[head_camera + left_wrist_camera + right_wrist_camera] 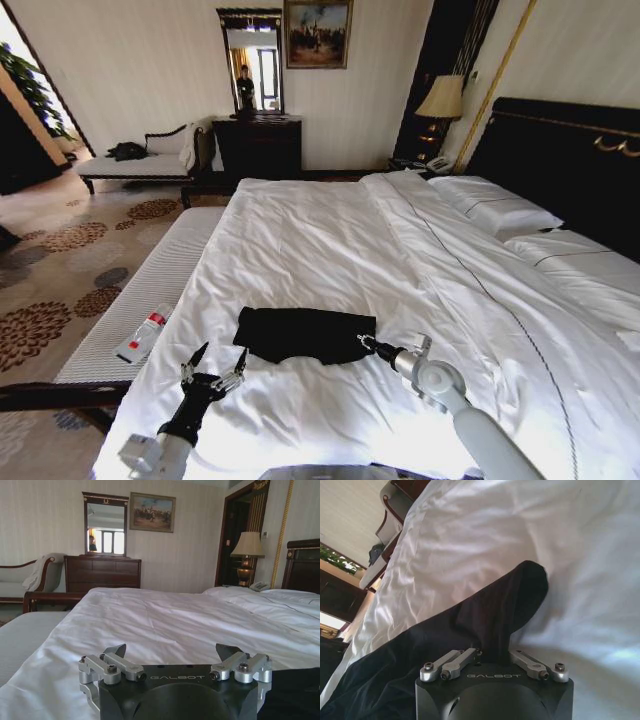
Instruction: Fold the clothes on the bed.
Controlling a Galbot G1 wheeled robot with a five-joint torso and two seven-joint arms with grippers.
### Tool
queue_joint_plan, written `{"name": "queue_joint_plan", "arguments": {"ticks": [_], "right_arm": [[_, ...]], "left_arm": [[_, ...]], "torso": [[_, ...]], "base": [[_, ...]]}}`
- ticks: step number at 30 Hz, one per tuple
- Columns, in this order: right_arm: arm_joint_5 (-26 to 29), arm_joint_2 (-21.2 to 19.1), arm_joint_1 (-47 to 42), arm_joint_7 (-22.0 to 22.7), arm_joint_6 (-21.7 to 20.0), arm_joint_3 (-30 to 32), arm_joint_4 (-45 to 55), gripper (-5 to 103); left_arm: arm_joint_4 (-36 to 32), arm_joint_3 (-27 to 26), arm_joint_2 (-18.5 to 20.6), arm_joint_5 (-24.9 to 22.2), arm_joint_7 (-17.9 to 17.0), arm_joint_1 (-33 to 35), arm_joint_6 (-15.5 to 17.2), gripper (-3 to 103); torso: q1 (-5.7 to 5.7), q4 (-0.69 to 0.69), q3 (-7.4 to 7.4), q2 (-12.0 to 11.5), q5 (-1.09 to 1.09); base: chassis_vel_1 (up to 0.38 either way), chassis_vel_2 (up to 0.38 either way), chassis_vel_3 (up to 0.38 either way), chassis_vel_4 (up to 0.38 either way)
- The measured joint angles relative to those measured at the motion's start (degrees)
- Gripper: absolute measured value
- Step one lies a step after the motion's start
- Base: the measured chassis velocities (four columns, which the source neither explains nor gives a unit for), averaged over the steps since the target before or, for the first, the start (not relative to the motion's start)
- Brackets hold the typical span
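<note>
The clothes (pixel 300 335) lie as one small black bundle on the white bed (pixel 330 230), near its front edge. My right gripper (pixel 371 347) is at the bundle's right end, shut on a raised fold of the black fabric (pixel 495 615). In the right wrist view the right gripper (pixel 492 654) pinches that fold, which stands up from the duvet. My left gripper (pixel 215 366) is open just left of the bundle, well above the duvet and holding nothing. The left wrist view shows the left gripper (pixel 175 652) with its fingers spread wide, and the black cloth (pixel 295 690) beside it.
A grey bench (pixel 150 290) runs along the bed's left side with a small bottle-like object (pixel 143 335) on it. Pillows (pixel 500 210) and a dark headboard (pixel 570 160) are at the right. A dresser (pixel 258 148) and chaise (pixel 135 165) stand against the far wall.
</note>
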Motion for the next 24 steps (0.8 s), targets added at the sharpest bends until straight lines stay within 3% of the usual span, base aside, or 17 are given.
{"name": "queue_joint_plan", "arguments": {"ticks": [16, 24], "right_arm": [[-2.0, -9.2, -5.6, 0.6, -1.9, 14.1, 2.1, 6], [-5.8, -11.5, -5.9, 0.4, -2.0, 16.0, 0.2, 6]], "left_arm": [[0.0, 0.0, 0.0, 0.0, 0.0, 0.0, 0.0, 100], [0.0, 0.0, 0.0, 0.0, 0.0, 0.0, 0.0, 100]], "torso": [[0.00, -0.01, 0.00, 0.0, -0.01], [0.00, -0.01, -0.01, 0.0, 0.00]], "base": [[0.000, 0.000, 0.000, 0.000], [0.000, 0.000, 0.000, 0.000]]}}
